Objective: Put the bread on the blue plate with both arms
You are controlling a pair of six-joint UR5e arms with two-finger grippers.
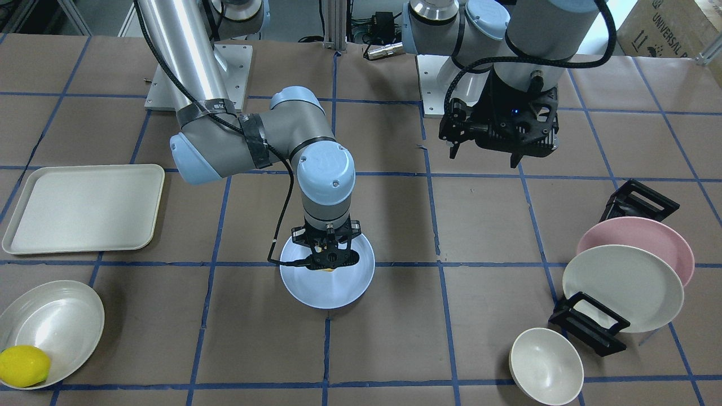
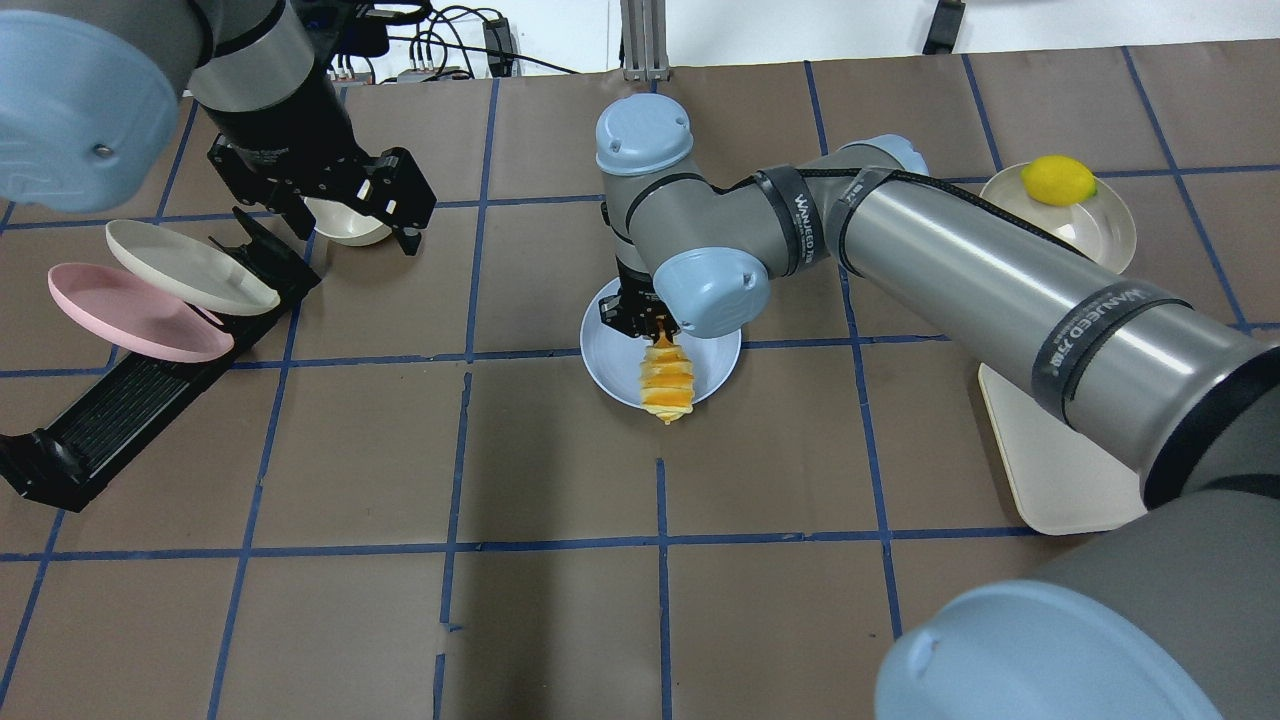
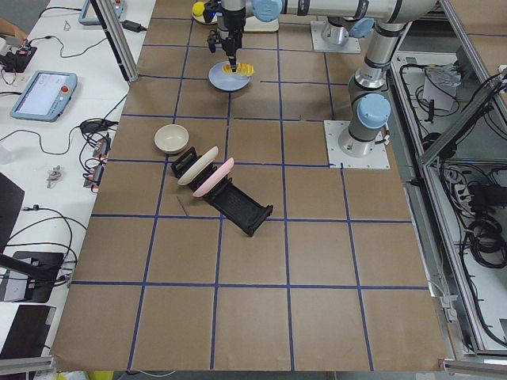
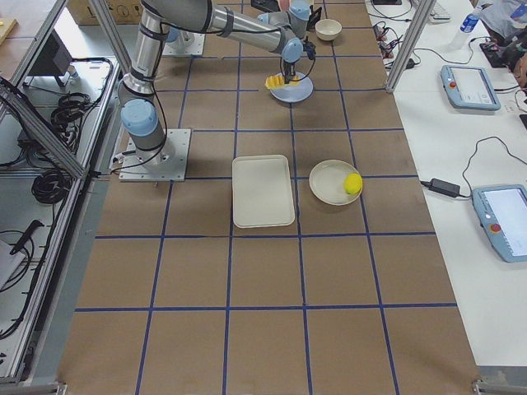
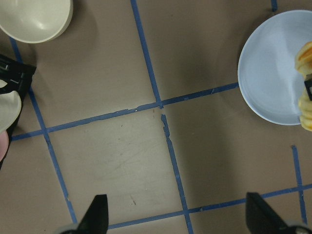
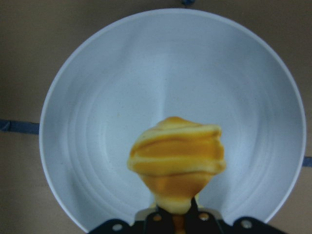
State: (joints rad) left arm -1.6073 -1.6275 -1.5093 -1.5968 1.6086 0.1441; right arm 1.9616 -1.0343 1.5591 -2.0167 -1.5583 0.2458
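Observation:
The bread (image 2: 667, 380), a ridged orange and cream-yellow roll, is held around its middle by my right gripper (image 2: 650, 325), which is shut on it. It is held over the pale blue plate (image 2: 610, 355) near the table's middle. The right wrist view shows the bread (image 6: 176, 158) against the plate (image 6: 97, 122); I cannot tell whether they touch. In the front view the right gripper (image 1: 329, 260) stands over the plate (image 1: 338, 290). My left gripper (image 1: 484, 158) is open and empty, raised above the table well to the plate's side; its fingertips (image 5: 97, 214) are spread wide.
A pink plate (image 1: 648, 237) and a cream plate (image 1: 620, 285) lean in a black rack (image 1: 589, 324). A small cream bowl (image 1: 546, 366) stands beside them. A cream tray (image 1: 84, 207) and a bowl (image 1: 56, 321) holding a lemon (image 1: 22, 366) lie on my right side.

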